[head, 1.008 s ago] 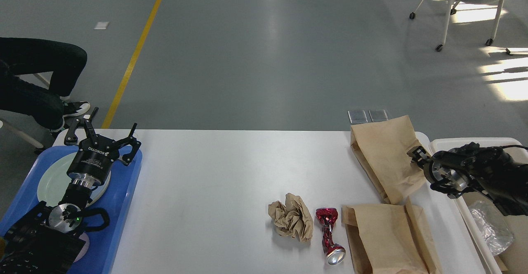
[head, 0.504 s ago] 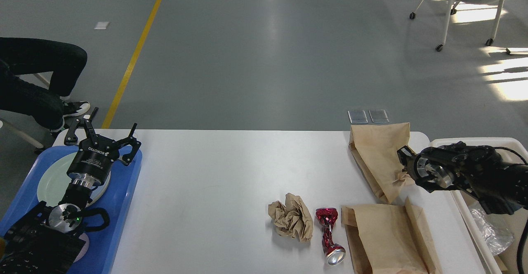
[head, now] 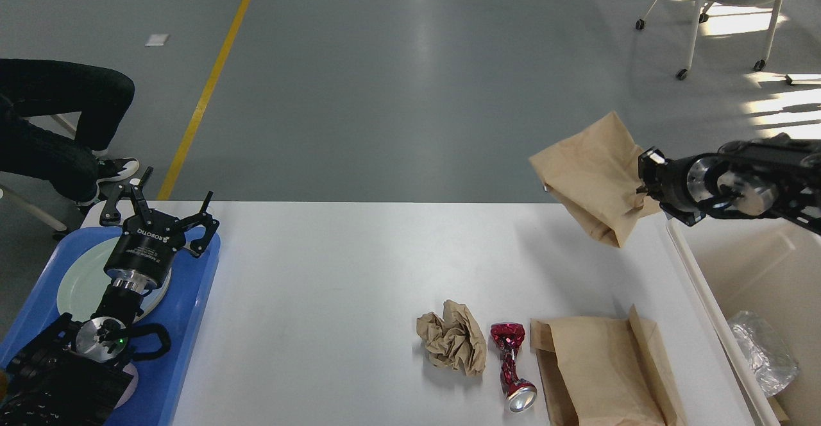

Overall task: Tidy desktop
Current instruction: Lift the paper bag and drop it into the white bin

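Observation:
The white desktop (head: 333, 272) carries a crumpled brown paper ball (head: 453, 337), a crushed red can (head: 511, 365) and a flat brown paper bag (head: 603, 368) near its front right. A second brown paper bag (head: 593, 179) hangs in the air above the desktop's far right corner, with my right gripper (head: 643, 179) shut on its right edge. My left gripper (head: 157, 201) stands open above the blue tray at the left, holding nothing.
A blue tray (head: 186, 323) with a pale green plate (head: 80, 285) lies at the left edge. A cream-white bin (head: 705, 285) with crinkled clear plastic (head: 766, 352) inside stands off the right edge. A seated person's legs (head: 58, 124) are at far left.
My right gripper has lifted the brown paper bag off the desktop, up and slightly right. The left arm has not moved.

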{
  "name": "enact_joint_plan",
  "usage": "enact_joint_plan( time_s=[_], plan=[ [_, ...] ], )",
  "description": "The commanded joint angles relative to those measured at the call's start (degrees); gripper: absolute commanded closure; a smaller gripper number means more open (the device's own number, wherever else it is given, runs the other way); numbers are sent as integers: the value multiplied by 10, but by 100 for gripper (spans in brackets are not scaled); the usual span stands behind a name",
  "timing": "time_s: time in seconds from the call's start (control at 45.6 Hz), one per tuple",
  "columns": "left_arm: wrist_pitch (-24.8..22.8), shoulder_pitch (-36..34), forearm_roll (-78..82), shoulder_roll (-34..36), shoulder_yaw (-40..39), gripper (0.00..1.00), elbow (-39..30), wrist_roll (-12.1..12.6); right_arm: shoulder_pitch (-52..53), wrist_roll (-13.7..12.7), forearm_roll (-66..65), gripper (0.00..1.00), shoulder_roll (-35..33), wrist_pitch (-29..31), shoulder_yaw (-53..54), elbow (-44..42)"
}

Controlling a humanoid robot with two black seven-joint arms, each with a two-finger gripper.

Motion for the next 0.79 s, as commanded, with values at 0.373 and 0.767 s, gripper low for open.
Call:
enact_joint_plan(
  time_s=[0.373, 0.767],
  plan=[
    [0, 1, 0, 0, 0, 3, 0, 0, 261, -2, 4, 100, -136, 248, -66, 55],
    [0, 0, 0, 0, 0, 3, 0, 0, 112, 0, 6, 100, -147, 212, -118, -125]
  ],
)
